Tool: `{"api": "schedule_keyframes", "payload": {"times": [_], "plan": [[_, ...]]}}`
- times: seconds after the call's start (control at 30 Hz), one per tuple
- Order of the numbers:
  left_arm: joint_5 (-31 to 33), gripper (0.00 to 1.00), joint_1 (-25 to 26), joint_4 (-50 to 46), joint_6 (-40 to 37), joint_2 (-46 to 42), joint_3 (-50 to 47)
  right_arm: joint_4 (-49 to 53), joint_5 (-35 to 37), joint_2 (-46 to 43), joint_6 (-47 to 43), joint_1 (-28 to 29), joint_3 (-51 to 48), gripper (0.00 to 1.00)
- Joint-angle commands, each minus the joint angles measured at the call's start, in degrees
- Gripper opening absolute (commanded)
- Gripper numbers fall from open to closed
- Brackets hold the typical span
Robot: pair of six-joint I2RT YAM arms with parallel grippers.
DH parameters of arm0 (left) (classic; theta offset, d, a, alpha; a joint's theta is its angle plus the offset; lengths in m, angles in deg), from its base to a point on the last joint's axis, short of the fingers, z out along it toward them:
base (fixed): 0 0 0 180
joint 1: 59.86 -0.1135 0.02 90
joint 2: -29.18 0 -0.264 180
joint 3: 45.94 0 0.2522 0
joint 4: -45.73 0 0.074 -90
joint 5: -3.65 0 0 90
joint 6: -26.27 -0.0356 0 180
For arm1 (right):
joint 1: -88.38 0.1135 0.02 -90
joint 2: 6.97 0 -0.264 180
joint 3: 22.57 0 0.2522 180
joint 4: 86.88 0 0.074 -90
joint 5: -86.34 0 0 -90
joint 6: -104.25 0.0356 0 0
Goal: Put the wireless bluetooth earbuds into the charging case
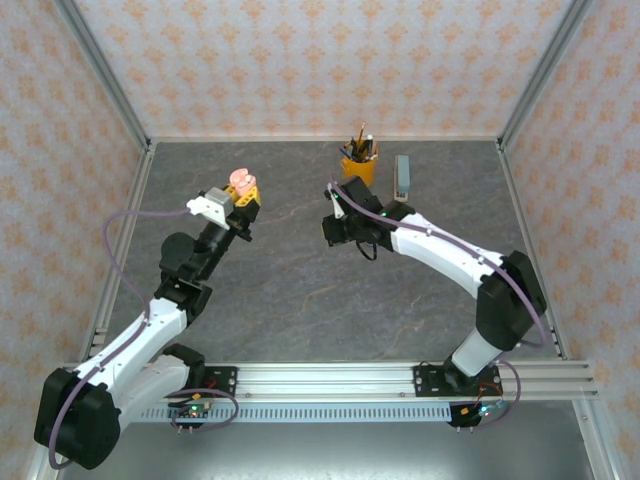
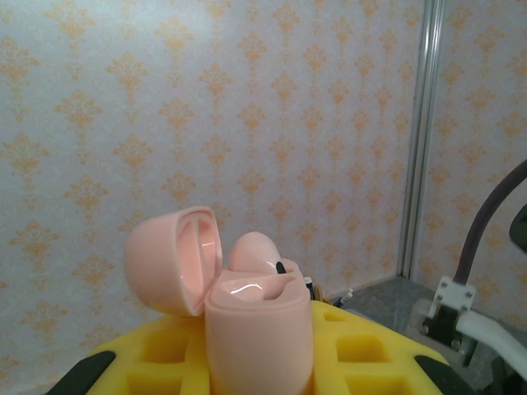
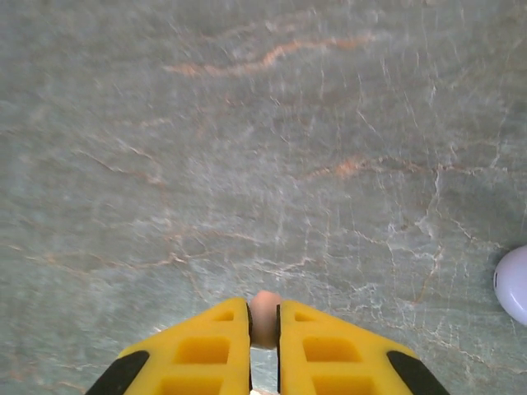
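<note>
Left wrist view: my left gripper (image 2: pixel 259 372) held the open case (image 2: pixel 257 325) upright for filling; my right gripper (image 3: pixel 263 339) pinched a pink earbud (image 3: pixel 263 314) to bring over.

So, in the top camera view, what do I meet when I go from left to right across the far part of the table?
pink charging case, held up in the left tool → yellow cup of pens → grey block
</note>
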Motion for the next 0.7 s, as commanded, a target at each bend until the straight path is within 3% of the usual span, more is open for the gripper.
{"api": "schedule_keyframes", "payload": {"times": [0.0, 0.23, 0.5, 0.67], "plan": [[-1.81, 0.00, -0.40, 0.50, 1.23, 0.54, -0.23, -3.13, -0.42, -3.42, 1.89, -0.21, -0.81, 0.13], [-2.34, 0.00, -0.31, 0.86, 1.91, 1.99, -0.33, -4.49, -1.73, -4.45, 2.96, -0.21, -1.74, 0.11], [-2.36, 0.00, -0.22, 1.30, 2.59, 2.54, -0.83, -11.20, 0.17, -4.12, 8.91, -0.39, -10.91, 0.11], [-2.48, 0.00, -0.13, 0.79, 2.72, 2.20, -0.85, -11.14, 4.14, -1.46, 12.32, -1.39, -12.36, 0.19]]}}
